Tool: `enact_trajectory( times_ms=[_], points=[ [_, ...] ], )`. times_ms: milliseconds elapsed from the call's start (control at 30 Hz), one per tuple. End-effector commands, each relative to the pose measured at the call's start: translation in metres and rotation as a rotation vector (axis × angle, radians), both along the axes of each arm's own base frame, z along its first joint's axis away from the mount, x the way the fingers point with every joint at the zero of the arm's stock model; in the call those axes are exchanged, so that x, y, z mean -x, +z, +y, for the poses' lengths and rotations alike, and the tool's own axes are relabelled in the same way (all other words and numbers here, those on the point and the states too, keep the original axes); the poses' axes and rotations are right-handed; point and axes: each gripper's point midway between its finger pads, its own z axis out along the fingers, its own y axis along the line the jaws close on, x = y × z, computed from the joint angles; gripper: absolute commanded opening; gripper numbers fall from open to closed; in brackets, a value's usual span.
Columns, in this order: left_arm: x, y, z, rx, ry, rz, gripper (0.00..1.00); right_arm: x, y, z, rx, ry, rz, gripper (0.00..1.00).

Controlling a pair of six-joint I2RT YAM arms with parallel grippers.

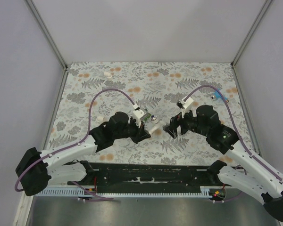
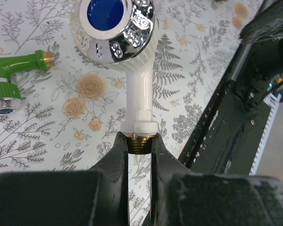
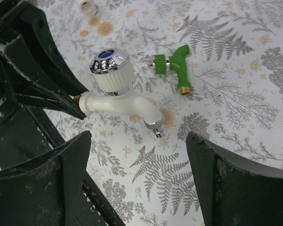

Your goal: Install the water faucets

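Observation:
A white water faucet (image 2: 139, 94) with a chrome knob and blue cap is held well above the floral table. My left gripper (image 2: 140, 141) is shut on its brass threaded end, spout pointing away. In the top view this faucet (image 1: 153, 123) hangs between the two arms. My right gripper (image 3: 139, 160) stands open just short of the white faucet (image 3: 118, 101), with nothing between its fingers. A green faucet (image 3: 177, 66) lies on the table beyond it, also in the left wrist view (image 2: 14, 75).
A blue faucet (image 1: 220, 96) lies at the far right of the table. Stubby white fittings sit at the far left (image 1: 107, 74) and near my left arm (image 1: 101, 118). A black rail (image 1: 151, 172) runs along the near edge.

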Motion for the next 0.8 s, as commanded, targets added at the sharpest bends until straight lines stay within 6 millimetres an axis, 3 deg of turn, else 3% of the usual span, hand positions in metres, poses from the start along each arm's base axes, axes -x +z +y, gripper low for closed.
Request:
enact_trajectory(
  times_ms=[0,133,367,767],
  points=[
    [0.023,0.020,-0.001,0.029,-0.177,-0.083,0.02,0.032,0.016,0.024,0.036,0.342,-0.058,0.88],
    [0.040,0.046,-0.004,0.094,-0.273,-0.103,0.02,0.054,0.029,0.032,0.001,0.489,-0.064,0.92],
    [0.059,0.075,-0.008,0.152,-0.391,-0.152,0.02,0.069,0.035,0.039,-0.029,0.592,-0.063,0.89],
    [0.062,0.084,-0.006,0.085,-0.435,-0.193,0.02,0.084,0.042,0.058,-0.120,0.734,0.031,0.73]
  ],
)
